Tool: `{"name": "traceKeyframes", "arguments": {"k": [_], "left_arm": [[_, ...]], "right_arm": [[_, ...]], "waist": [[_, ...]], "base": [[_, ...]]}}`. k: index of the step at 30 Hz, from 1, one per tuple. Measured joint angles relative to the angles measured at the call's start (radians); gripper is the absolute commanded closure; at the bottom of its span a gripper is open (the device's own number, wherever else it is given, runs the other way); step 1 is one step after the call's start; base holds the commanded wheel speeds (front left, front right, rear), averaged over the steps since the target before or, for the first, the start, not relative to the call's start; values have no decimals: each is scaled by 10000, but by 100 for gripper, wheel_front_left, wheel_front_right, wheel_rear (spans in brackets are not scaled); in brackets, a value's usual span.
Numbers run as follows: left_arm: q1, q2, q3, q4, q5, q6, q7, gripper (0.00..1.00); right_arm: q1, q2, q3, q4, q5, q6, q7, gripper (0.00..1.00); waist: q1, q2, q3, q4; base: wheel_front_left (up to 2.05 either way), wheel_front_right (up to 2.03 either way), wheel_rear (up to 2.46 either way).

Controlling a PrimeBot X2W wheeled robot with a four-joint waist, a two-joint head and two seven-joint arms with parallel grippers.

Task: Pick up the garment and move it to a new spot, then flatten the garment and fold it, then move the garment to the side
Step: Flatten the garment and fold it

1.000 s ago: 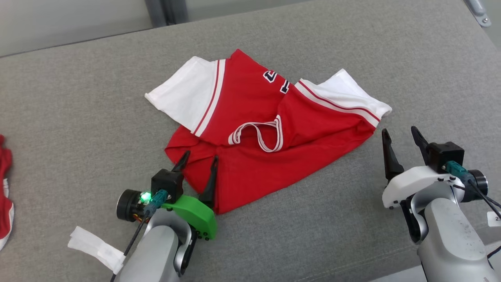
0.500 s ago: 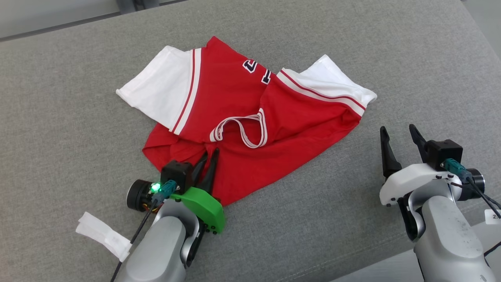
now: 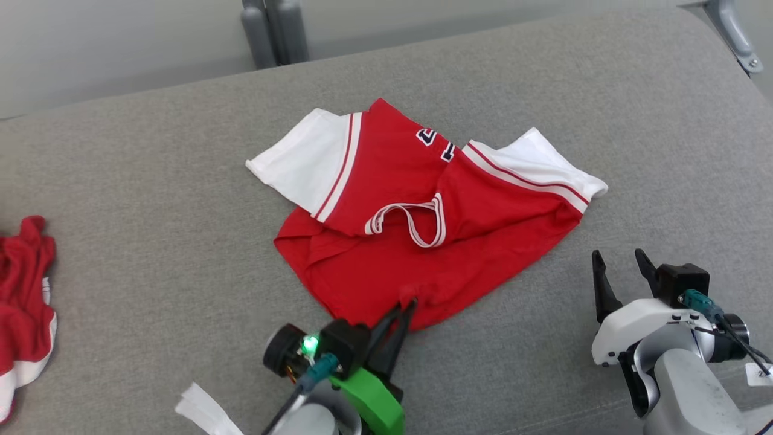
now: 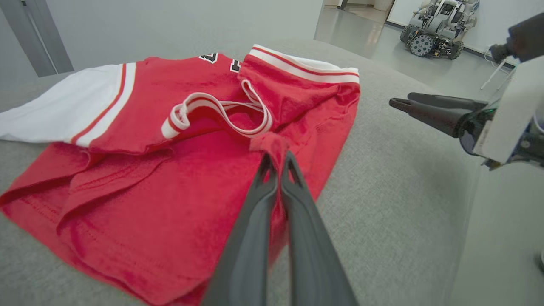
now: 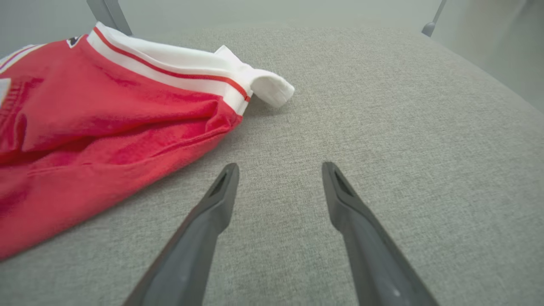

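A red garment (image 3: 416,229) with white sleeves, striped trim and dark lettering lies crumpled in the middle of the grey padded surface (image 3: 151,193). My left gripper (image 3: 406,305) is shut on a pinch of its red hem at the near edge; the left wrist view shows that fabric (image 4: 127,204) bunched between the fingertips (image 4: 275,158). My right gripper (image 3: 619,263) stands open at the lower right, apart from the garment, with nothing between its fingers. In the right wrist view the garment (image 5: 97,127) lies to the left of the open gripper (image 5: 280,168).
Another red and white cloth (image 3: 24,302) lies bunched at the left edge of the surface. A white tag (image 3: 205,414) hangs by my left arm. Grey posts (image 3: 275,30) stand beyond the far edge. A wheeled machine (image 4: 442,27) stands on the floor in the distance.
My left gripper closed on the garment's near hem. The head camera shifted. The right gripper stayed open.
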Motion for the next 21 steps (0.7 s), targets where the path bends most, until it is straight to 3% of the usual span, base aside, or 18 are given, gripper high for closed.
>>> {"name": "traceKeyframes", "arguments": {"k": [2,3,4,7,10,13,18,21], "left_arm": [[285,0,-497,228,-90,-90,0,95],[421,-6,-809,523,-309,-140,0,39],[548,6,-1158,832,-554,-178,4,0],[609,15,-1964,1287,-1267,-217,10,0],[413,0,-2008,1346,-1785,-228,12,0],[101,-2,-1164,851,-1845,-199,6,0],[55,44,288,876,-1112,694,6,0],[-159,36,826,1335,-901,932,6,0]], "right_arm": [[95,19,2,71,-15,0,0,0],[117,36,-2,98,-15,0,0,0],[139,48,-4,123,-27,0,0,0],[188,75,-19,165,-48,0,0,0],[192,79,-59,176,-67,0,0,0],[188,86,-69,163,-107,0,0,0],[88,109,48,153,-123,0,0,0],[-43,96,138,153,-140,0,0,0]], "waist": [[0,0,-252,197],[0,0,-381,307],[0,0,-496,429],[0,0,-757,758],[0,0,-945,1043],[0,0,-1050,1253],[0,0,-978,1260],[0,0,-804,1137]], "base": [[0,0,0],[0,0,0],[0,0,0],[0,0,0],[0,0,0],[0,0,0],[0,0,0],[0,0,0]]}}
